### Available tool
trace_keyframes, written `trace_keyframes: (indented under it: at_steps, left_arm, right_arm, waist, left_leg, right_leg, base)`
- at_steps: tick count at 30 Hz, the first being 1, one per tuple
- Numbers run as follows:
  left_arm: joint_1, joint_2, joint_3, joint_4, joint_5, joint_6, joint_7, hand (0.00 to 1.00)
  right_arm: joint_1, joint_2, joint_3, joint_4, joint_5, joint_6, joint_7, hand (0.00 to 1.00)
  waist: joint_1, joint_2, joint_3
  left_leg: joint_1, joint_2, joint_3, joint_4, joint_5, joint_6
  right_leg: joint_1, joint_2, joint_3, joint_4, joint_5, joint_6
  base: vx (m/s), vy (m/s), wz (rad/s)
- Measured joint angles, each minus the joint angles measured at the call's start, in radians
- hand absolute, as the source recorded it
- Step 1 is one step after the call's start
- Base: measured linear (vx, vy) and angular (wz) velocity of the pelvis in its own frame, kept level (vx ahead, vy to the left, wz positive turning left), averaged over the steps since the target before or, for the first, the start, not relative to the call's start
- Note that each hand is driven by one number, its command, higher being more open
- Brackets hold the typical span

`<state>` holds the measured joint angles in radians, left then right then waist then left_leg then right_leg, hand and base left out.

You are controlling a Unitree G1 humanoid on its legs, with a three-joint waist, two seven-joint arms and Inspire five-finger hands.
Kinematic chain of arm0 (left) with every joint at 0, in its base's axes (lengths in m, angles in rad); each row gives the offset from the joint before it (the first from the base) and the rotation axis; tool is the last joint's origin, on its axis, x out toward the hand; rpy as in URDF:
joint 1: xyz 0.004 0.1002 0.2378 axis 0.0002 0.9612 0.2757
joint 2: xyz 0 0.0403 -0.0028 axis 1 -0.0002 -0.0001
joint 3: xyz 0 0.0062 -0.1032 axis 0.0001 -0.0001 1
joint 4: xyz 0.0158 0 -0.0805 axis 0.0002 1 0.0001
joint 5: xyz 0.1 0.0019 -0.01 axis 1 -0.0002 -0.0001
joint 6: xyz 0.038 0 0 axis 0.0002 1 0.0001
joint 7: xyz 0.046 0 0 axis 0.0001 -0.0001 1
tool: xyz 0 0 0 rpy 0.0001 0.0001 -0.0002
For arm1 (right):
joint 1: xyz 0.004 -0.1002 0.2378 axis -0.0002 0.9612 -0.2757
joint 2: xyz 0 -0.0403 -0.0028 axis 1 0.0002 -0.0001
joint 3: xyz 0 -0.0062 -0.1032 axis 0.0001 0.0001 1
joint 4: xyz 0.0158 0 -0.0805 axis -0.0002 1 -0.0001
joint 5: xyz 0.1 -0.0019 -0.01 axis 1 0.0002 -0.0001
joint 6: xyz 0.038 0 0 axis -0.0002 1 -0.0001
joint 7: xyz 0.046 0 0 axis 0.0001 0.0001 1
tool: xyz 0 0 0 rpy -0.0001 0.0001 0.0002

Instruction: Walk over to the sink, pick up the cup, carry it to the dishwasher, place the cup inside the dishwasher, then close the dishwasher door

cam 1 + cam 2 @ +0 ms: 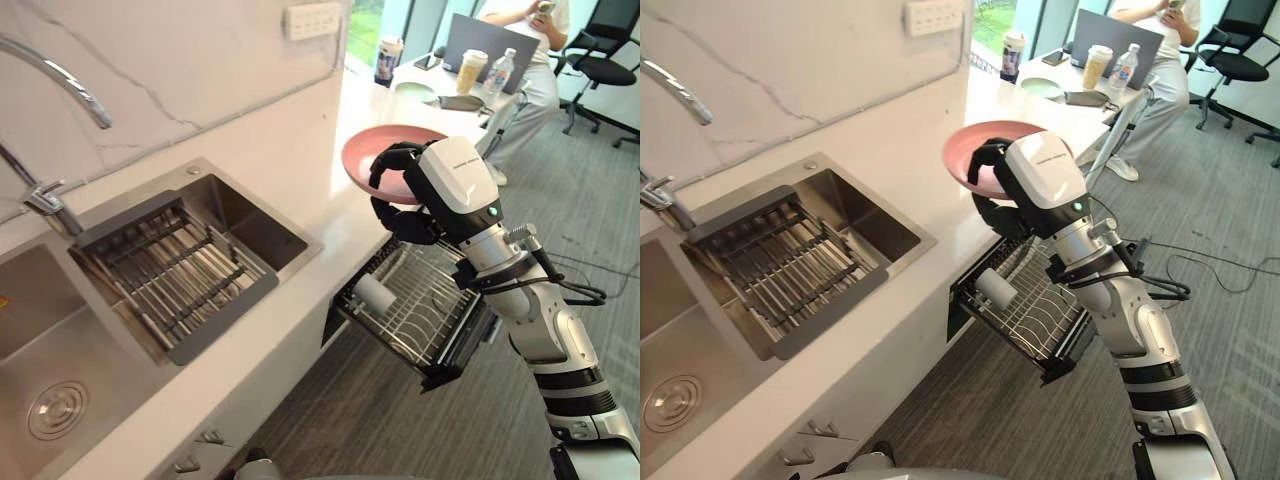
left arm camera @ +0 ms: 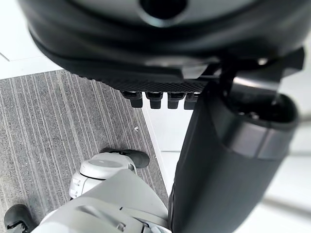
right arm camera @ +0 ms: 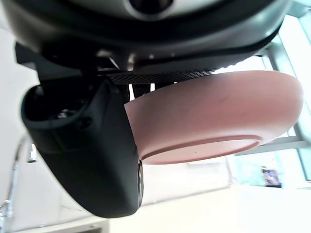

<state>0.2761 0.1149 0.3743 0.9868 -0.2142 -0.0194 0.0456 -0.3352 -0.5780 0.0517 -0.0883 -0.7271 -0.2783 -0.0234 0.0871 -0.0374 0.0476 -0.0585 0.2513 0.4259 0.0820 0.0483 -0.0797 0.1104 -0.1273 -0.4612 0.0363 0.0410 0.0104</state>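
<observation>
At two o'clock from the middle of the head view, the right hand point(image 1: 405, 190) hangs over the edge of the white counter point(image 1: 300, 150), its fingers and thumb curled round the rim of a pink dish point(image 1: 365, 155). The dish is tilted, its hollow side facing up toward my head. In the right wrist view the thumb lies against the dish's underside, with the fingers over the rim behind it. Directly below the hand, at about four o'clock in the view, the dishwasher rack point(image 1: 430, 320) stands pulled out from under the counter. The cup point(image 1: 375, 293), white, lies on its side in the rack's corner nearest the counter, at six o'clock from the hand and apart from it. At nine o'clock the steel sink point(image 1: 235, 215) holds a dark drain basket point(image 1: 170, 270), with the tap point(image 1: 60, 75) arching over it at eleven o'clock. A socket plate point(image 1: 312, 20) sits on the marble wall at twelve o'clock. Far off at one o'clock a person point(image 1: 530, 60) sits at the counter's end beside a laptop point(image 1: 480, 35), a paper cup point(image 1: 470, 70), a water bottle point(image 1: 500, 72) and a can point(image 1: 387, 60); an office chair point(image 1: 605, 55) stands beyond. The left hand point(image 2: 146, 58) shows in the left wrist view above grey carpet point(image 2: 48, 136); it is open.
</observation>
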Motion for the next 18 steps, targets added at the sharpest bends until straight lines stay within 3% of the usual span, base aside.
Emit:
trace_keyframes:
  at_steps: [3,7,12,18]
  left_arm:
    - [0.002,0.000,0.013,0.004,0.010,-0.005,0.000,1.00]
    - [-0.007,-0.025,0.012,0.000,0.020,-0.019,0.000,1.00]
    - [-0.014,-0.061,-0.010,-0.003,0.021,-0.043,-0.001,1.00]
    - [-0.051,-0.047,-0.057,-0.041,0.019,-0.040,-0.010,1.00]
  right_arm:
    - [0.007,-0.015,-0.023,-0.003,0.035,0.015,0.019,0.00]
    - [0.052,-0.015,-0.093,-0.017,0.078,0.027,0.029,0.00]
    - [0.094,-0.010,-0.127,0.053,0.078,0.058,0.036,0.00]
    - [0.071,-0.008,-0.135,0.220,0.083,0.122,-0.038,0.00]
  waist:
    - [-0.015,-0.003,-0.002]
    - [-0.018,-0.002,-0.001]
    - [-0.030,0.029,0.017]
    - [-0.026,0.048,0.073]
  left_leg:
    - [0.019,0.018,0.001,-0.051,0.045,-0.030]
    - [0.020,0.007,-0.004,-0.112,0.102,-0.041]
    - [0.007,0.001,-0.032,-0.172,0.151,-0.049]
    - [-0.086,-0.006,-0.083,-0.172,0.185,-0.028]
  right_leg:
    - [0.013,0.034,0.003,-0.032,-0.015,0.041]
    - [0.014,0.041,-0.011,-0.063,-0.051,0.092]
    - [-0.013,0.049,-0.032,-0.056,-0.080,0.082]
    - [-0.096,0.042,-0.067,-0.015,-0.081,0.075]
  base:
    - [-0.05,-0.136,-0.09]
    - [-0.09,-0.117,0.05]
    - [-0.14,-0.021,0.12]
    - [-0.05,0.042,0.19]
